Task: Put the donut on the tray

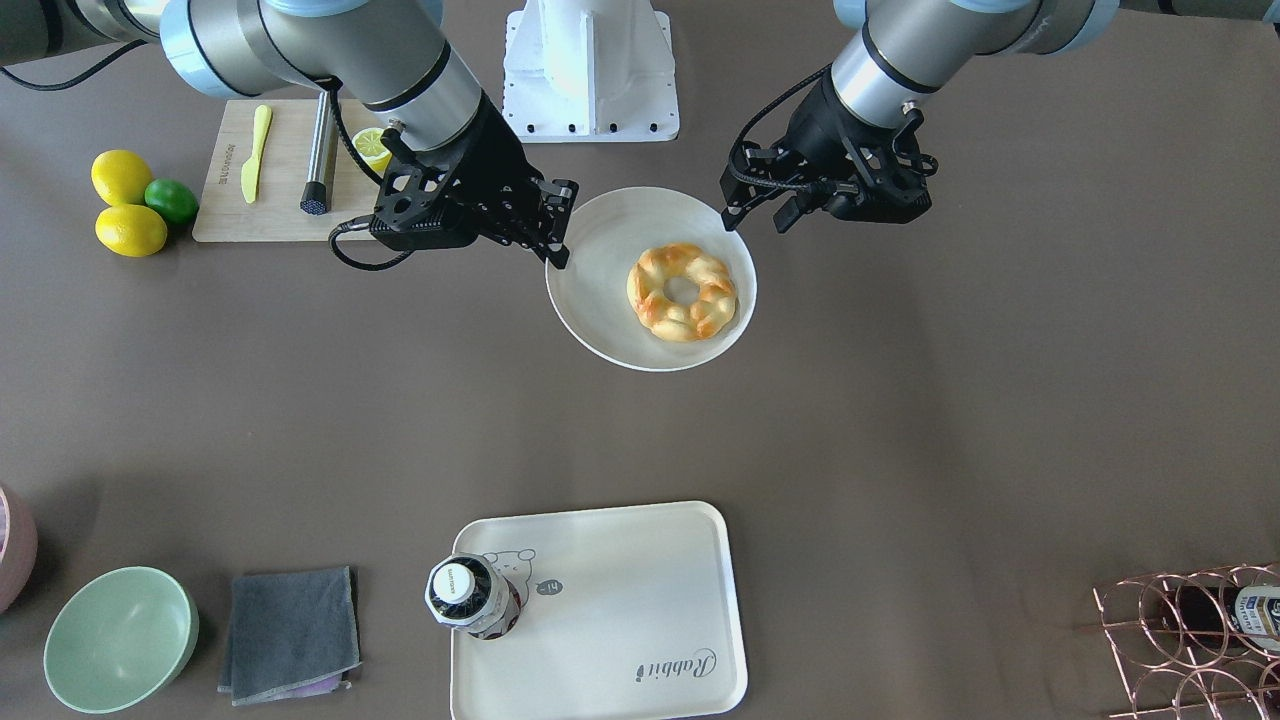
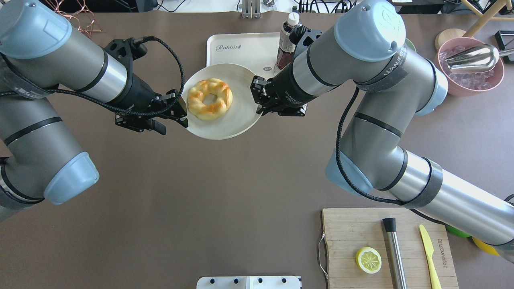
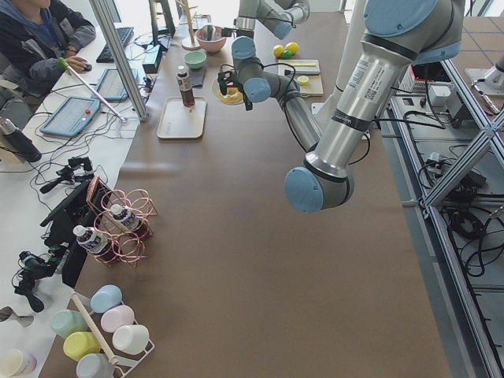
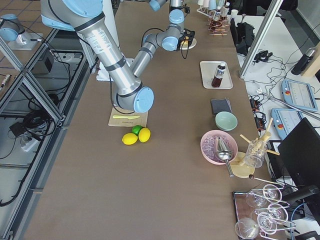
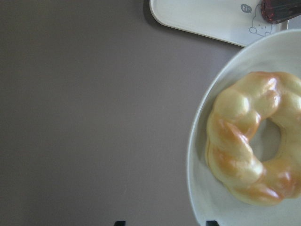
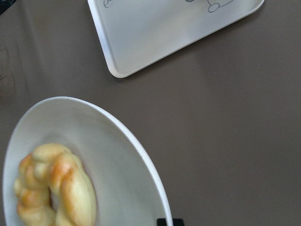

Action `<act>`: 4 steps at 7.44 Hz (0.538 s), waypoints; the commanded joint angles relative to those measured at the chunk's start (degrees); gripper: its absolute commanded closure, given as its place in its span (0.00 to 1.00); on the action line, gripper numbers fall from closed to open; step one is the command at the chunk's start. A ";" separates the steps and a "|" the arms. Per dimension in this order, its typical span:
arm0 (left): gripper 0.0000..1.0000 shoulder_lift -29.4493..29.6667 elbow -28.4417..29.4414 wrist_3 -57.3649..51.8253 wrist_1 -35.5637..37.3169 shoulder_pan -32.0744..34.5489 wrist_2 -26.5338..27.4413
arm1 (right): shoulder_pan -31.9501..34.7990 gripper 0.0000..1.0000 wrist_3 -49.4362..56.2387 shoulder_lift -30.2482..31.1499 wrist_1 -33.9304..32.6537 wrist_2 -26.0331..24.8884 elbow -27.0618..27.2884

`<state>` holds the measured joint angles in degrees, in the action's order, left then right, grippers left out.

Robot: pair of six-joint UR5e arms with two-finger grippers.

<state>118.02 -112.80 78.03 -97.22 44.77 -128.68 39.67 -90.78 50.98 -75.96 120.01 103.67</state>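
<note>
Plainly, we have the main step left: the donut (image 1: pixel 682 292) sits on the plate (image 1: pixel 598 300), not on the tray (image 1: pixel 640 570). We judge the plate raised over the table's middle, nearer the robot's edge, with the right tool (image 1: pixel 555 240) pinched narrow on its rim. The left tool (image 1: pixel 755 220) stands wide beside the opposite rim, holding nothing. The tray lies by the operators' edge, well apart, a bottle (image 1: pixel 465 595) standing on one corner. What remains is getting the donut onto it.
</note>
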 commanded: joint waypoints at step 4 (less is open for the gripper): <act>0.88 -0.16 -0.14 0.55 -0.07 0.31 -0.08 | -1.44 1.00 -2.74 0.52 0.11 0.31 2.85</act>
<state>117.95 -112.91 78.48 -97.21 44.90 -128.75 38.69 -93.04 51.29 -75.85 120.32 106.10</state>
